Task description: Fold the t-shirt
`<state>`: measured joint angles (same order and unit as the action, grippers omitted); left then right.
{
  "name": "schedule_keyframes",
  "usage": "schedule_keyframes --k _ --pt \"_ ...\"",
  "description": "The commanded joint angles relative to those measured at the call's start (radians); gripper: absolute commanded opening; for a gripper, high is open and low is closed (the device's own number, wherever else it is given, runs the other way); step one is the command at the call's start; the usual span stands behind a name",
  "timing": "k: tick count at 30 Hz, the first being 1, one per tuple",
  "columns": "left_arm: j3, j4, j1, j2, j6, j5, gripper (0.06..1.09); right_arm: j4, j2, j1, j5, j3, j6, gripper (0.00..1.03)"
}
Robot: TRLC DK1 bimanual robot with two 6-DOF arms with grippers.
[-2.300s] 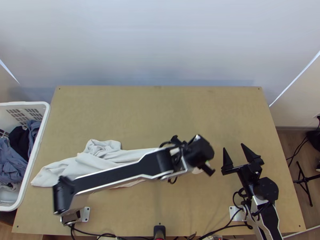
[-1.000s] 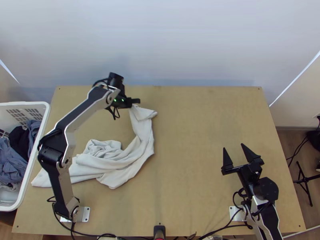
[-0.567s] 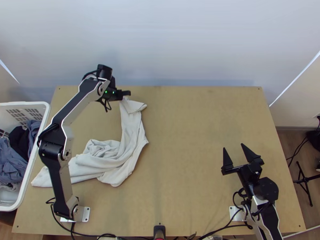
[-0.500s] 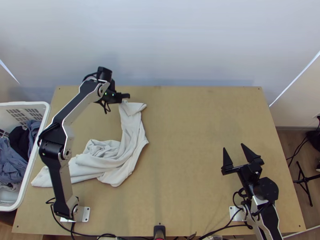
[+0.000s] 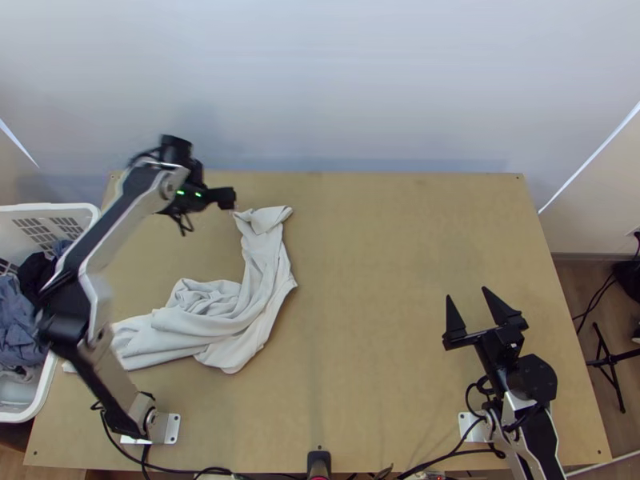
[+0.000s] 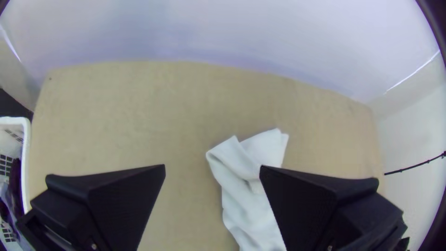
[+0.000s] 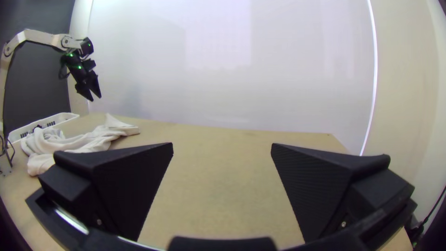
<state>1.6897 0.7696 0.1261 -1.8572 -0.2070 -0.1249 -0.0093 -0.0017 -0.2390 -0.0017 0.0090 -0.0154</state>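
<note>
In the top view the white t-shirt (image 5: 260, 300) lies bunched on the left half of the table, one end stretching toward the far edge. My left gripper (image 5: 228, 198) is above the table just left of that far end. The left wrist view shows my left gripper (image 6: 212, 167) open, with the cloth (image 6: 246, 200) below and partly behind one finger. My right gripper (image 5: 470, 300) stands open at the table's right side, away from the shirt. In the right wrist view my right gripper (image 7: 222, 146) has nothing between its fingers.
A white laundry basket (image 5: 76, 210) with dark and blue clothes (image 5: 20, 316) stands at the table's left edge. A pale wall (image 5: 320, 88) rises behind the far edge. Bare wood (image 5: 384, 240) lies between the shirt and the right gripper.
The left arm swung from over the middle to the far left, drawing one end of the shirt toward the far edge. It has since let go and moved left. The right arm kept still.
</note>
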Motion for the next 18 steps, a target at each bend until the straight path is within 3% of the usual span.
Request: schedule_keyframes --k 1,7,18 --pt "-0.012 0.039 -0.04 0.27 0.043 -0.005 1.05 0.0 0.0 0.0 0.0 0.0 -0.001 0.98" --pt "-0.022 0.122 -0.091 0.434 0.058 0.019 1.05 0.0 0.0 0.0 0.0 0.0 -0.001 0.98" --pt "-0.125 0.33 -0.143 0.609 0.069 0.228 1.05 0.0 0.0 0.0 0.0 0.0 -0.001 0.98"
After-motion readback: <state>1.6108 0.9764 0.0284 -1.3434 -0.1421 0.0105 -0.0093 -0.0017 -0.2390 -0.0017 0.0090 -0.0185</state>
